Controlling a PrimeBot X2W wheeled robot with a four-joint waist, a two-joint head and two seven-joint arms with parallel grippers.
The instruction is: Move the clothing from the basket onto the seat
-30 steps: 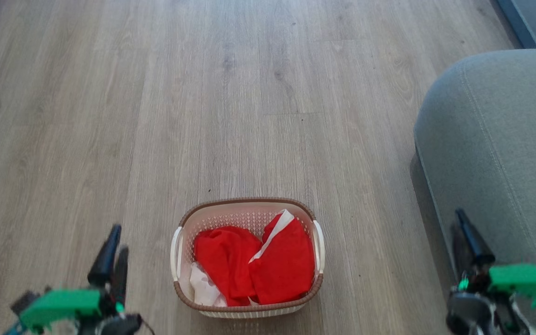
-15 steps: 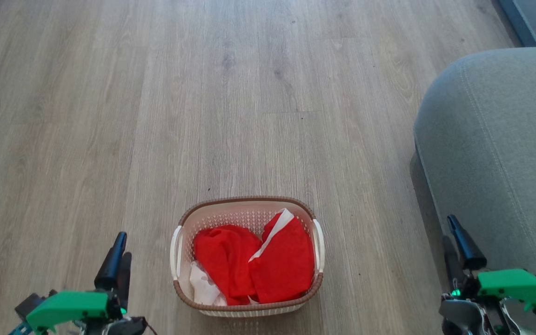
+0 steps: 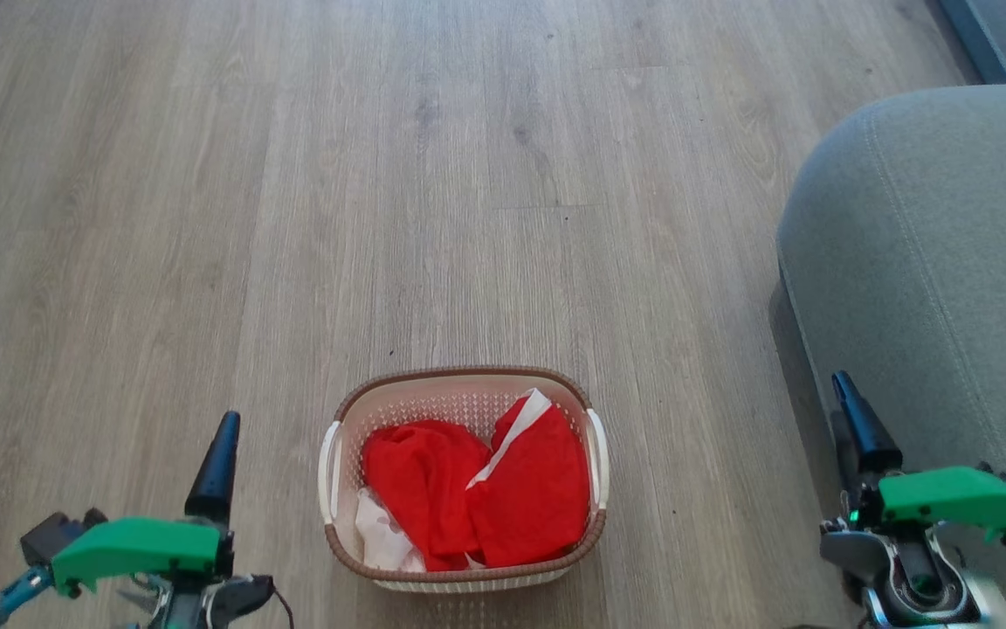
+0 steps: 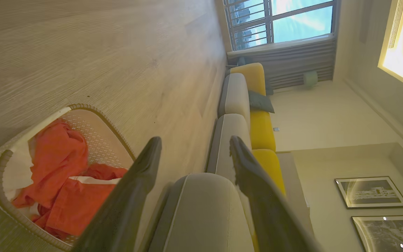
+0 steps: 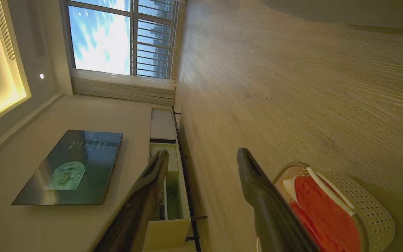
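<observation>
The cream basket (image 3: 459, 376) with a brown rim stands on the floor at the bottom centre of the head view. Inside it lies the clothing (image 3: 477, 489), crumpled bright red fabric with a white band and a white piece at the lower left. The grey seat (image 3: 931, 262) fills the right side, apart from the basket. My left gripper (image 3: 219, 441) hovers left of the basket and my right gripper (image 3: 852, 424) hovers right of it, by the seat's edge. The left wrist view shows the left gripper (image 4: 195, 147) open and empty; the right wrist view shows the right gripper (image 5: 204, 154) the same. Neither touches the clothing.
Pale wood floor (image 3: 433, 175) stretches ahead of the basket. A blue-grey edge (image 3: 1005, 35) sits at the far right corner. In the left wrist view, yellow cushions (image 4: 262, 129) line the sofa back. A TV (image 5: 68, 168) and a low cabinet (image 5: 164, 196) stand along the opposite wall.
Both grippers have opened wider. The left gripper has turned so that one finger hides the other; the right gripper has shifted slightly up and left. Basket and clothing have not moved.
</observation>
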